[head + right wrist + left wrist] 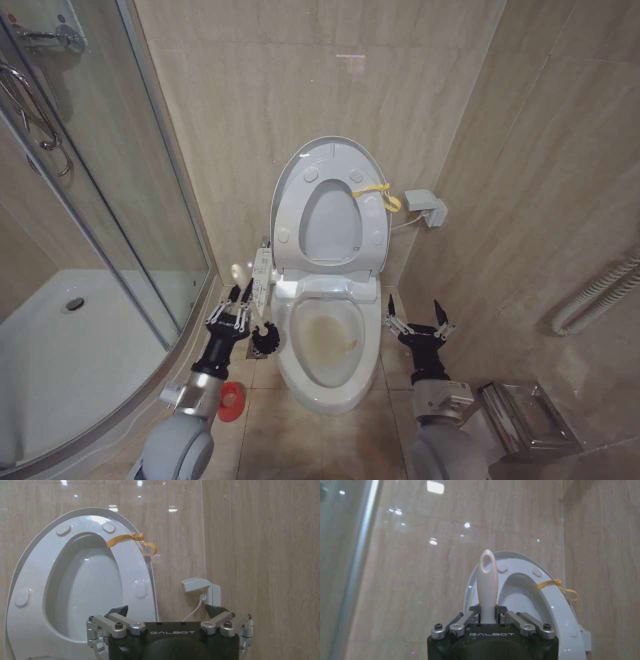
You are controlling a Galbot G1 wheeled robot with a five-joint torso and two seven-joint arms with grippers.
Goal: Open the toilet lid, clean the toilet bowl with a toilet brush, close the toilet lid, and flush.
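The toilet lid stands upright against the wall with the seat ring raised against it, and a yellow loop strap hangs at its rim. Below it the toilet bowl is uncovered, with yellowish-brown staining inside. My left gripper is shut on the toilet brush's thin white handle. The black bristle head hangs just outside the bowl's left rim. To the right of the bowl my right gripper is open and holds nothing. The lid rises ahead of it in the right wrist view.
A red cup holder sits on the floor left of the bowl. A long white control panel runs along the toilet's left side. The glass shower enclosure is at left. A wall socket and metal paper holder are on the right.
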